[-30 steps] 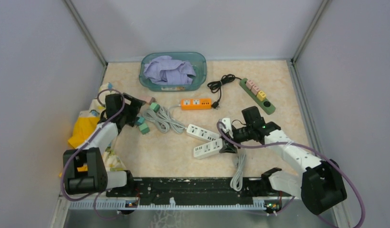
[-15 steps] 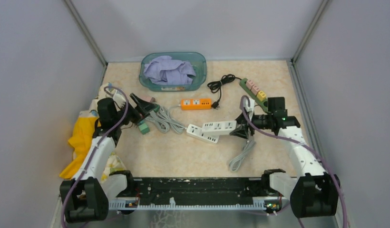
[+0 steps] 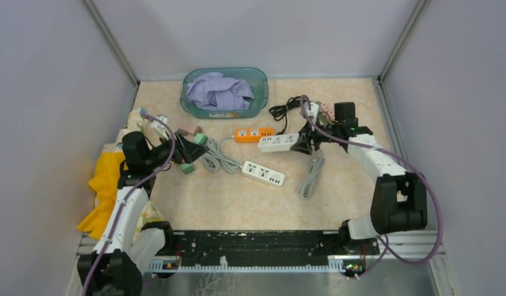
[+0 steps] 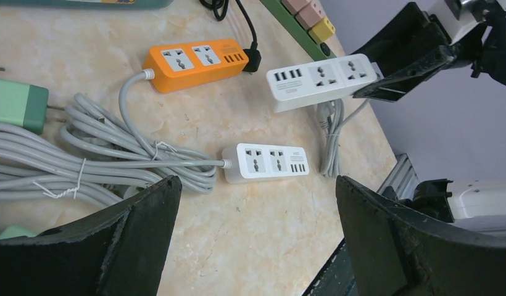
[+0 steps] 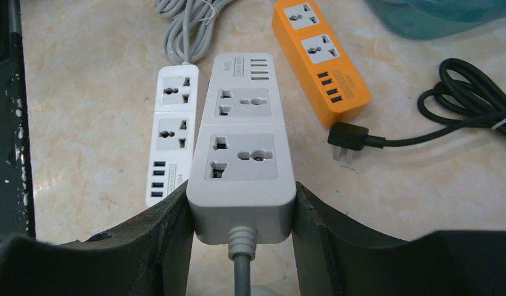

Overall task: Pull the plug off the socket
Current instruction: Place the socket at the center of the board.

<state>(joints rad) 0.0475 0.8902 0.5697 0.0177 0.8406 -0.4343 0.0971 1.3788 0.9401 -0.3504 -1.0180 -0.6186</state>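
A white power strip [image 5: 241, 132] is clamped by the right gripper [image 5: 241, 206]; the left gripper [image 4: 253, 197] is spread wide.

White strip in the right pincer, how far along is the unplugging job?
Looks done: the held strip, orange strip and table strip show empty sockets; a black plug lies loose. In hand: right pincer grips the held strip, left pincer open. Left: perhaps the blocks on the green strip.

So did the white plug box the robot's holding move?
Yes. The right gripper carried the held white power strip toward the far wall, past the other white strip, to just right of the orange strip.
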